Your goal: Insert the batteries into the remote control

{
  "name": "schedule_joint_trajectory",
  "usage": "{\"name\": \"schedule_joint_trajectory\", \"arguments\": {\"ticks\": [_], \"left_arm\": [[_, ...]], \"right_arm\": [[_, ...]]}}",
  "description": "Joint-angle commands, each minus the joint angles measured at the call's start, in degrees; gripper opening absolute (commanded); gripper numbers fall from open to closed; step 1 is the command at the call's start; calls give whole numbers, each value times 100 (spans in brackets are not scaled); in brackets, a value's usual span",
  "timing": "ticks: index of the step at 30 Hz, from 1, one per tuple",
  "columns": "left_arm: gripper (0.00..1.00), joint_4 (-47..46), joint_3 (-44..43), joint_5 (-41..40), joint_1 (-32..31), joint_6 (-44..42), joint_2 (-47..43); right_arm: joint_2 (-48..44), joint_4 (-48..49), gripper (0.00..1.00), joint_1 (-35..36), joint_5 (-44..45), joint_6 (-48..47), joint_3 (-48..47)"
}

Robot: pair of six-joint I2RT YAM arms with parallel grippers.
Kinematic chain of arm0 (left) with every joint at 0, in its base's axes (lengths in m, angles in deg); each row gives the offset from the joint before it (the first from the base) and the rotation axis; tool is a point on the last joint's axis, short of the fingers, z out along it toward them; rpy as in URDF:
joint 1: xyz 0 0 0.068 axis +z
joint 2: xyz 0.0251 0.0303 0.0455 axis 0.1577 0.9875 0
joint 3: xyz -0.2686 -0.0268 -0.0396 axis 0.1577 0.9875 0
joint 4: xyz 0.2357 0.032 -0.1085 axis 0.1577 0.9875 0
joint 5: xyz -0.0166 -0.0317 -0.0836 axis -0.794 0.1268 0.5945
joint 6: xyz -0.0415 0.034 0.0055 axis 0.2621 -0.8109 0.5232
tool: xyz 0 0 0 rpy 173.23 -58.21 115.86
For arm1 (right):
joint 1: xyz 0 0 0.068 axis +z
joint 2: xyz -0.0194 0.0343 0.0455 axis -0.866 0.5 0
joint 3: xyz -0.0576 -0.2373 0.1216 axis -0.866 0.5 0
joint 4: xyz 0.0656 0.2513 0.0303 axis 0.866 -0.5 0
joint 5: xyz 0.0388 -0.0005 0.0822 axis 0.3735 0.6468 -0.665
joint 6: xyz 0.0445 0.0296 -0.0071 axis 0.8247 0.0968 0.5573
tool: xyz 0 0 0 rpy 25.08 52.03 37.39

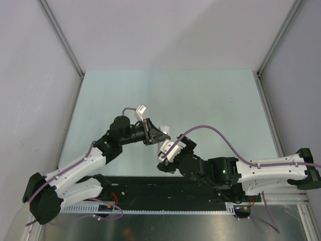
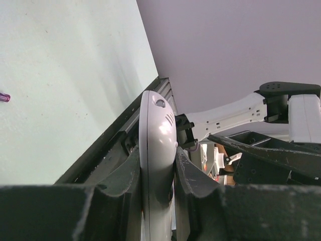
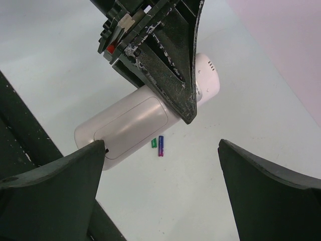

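Pale green tabletop (image 1: 200,100) between grey walls (image 1: 30,75) is seen from above, with both arms drawn together near its middle. The remote (image 1: 164,129) is held off the surface by the left gripper (image 1: 154,134), and the right arm (image 1: 251,170) is reached in beside it. The batteries cannot be made out from this height.

From the left wrist, the remote is shown clamped edge-on between the two fingers (image 2: 125,186), which are closed against its sides, with its rounded end pointing away. The purple battery (image 2: 4,97) is glimpsed at the picture's left edge, lying on the table.

From the right wrist, the back of the remote is presented. The outline of a battery cover (image 3: 133,123) is seen there, apparently not yet removed. The right gripper (image 3: 161,149) is spread wide with nothing held. One fingertip sits at the cover's near end, though whether it touches cannot be told. The green battery (image 3: 154,143) lies just beside the purple one on the table below the remote.

Opening the cover is judged to be the step in hand. It would best be done with the fingertip pressed on the latch end and slid along the remote's length. The left grip should be held tight so that the body is not twisted or pulled free.
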Motion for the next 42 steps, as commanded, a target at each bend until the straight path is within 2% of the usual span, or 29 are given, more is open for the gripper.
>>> {"name": "schedule_joint_trajectory", "arguments": {"ticks": [1, 42], "left_arm": [[0, 211, -285, 477, -242, -27, -101], [0, 493, -320, 169, -417, -247, -39]], "right_arm": [[-91, 308, 100, -210, 757, -212, -123], [-152, 466, 100, -289, 784, -291, -140]]}}
